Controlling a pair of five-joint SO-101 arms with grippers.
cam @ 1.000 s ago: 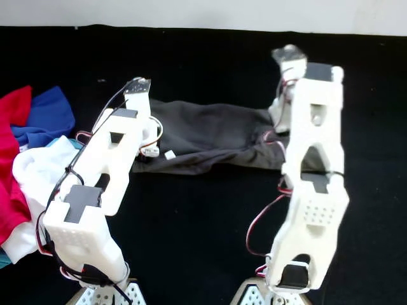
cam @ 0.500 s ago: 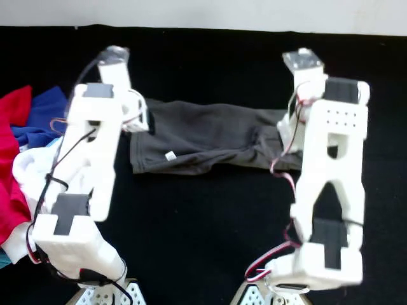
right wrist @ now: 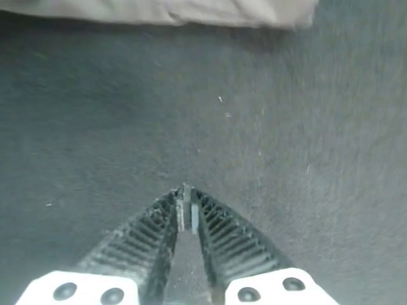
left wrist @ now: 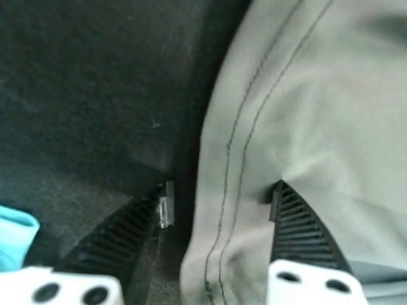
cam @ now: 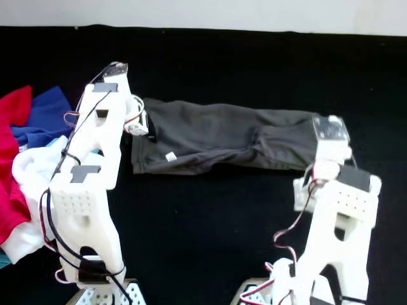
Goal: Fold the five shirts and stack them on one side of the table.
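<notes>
Black-covered tabletop [cam: 210,235] with two white arms at its near edge. A dark grey shirt [cam: 216,136] lies flat as a long, creased band across the middle of the tabletop, nearer the far edge than the near one. The left tool [left wrist: 221,190] sits at the shirt's left end and is spread wide: one ribbed finger rests on the black covering and the other on the grey fabric, with the stitched hem running between them. The right tool [right wrist: 186,190] is closed tip to tip above the black covering, just on the near side of the shirt's right end and apart from the fabric. A loose pile at the left edge comprises a red shirt [cam: 9,184], a blue shirt [cam: 44,117] and a white shirt [cam: 38,168].
</notes>
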